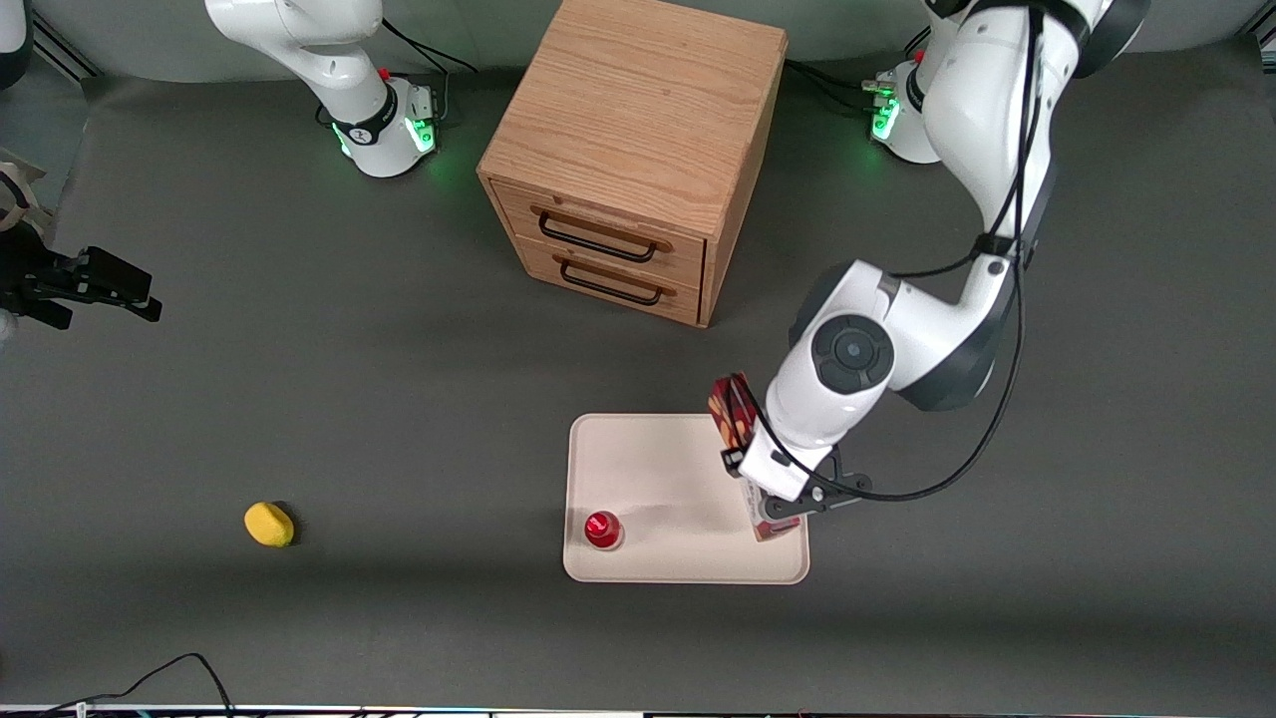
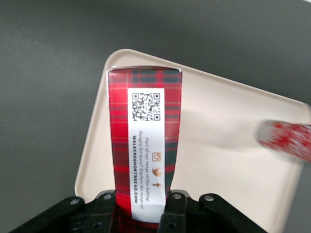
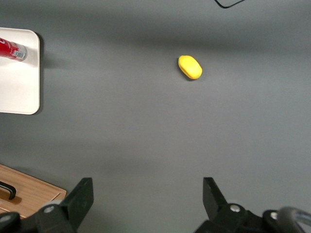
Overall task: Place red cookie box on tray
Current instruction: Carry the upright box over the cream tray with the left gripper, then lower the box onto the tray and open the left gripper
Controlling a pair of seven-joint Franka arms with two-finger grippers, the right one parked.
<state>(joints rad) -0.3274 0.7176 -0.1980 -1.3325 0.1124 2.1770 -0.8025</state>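
My left gripper (image 1: 766, 502) is shut on the red cookie box (image 1: 733, 411), a long tartan carton with a white label. In the left wrist view the box (image 2: 146, 126) runs out from between the two black fingers (image 2: 176, 213) of the gripper (image 2: 142, 216). It hangs over the cream tray (image 2: 218, 160), along the rim at the working arm's end. In the front view the carton lies lengthwise over that side of the tray (image 1: 678, 469). Whether it touches the tray I cannot tell.
A small red-capped object (image 1: 602, 529) stands on the tray near its front corner toward the parked arm. A wooden two-drawer cabinet (image 1: 638, 150) stands farther from the front camera than the tray. A yellow object (image 1: 268, 524) lies toward the parked arm's end.
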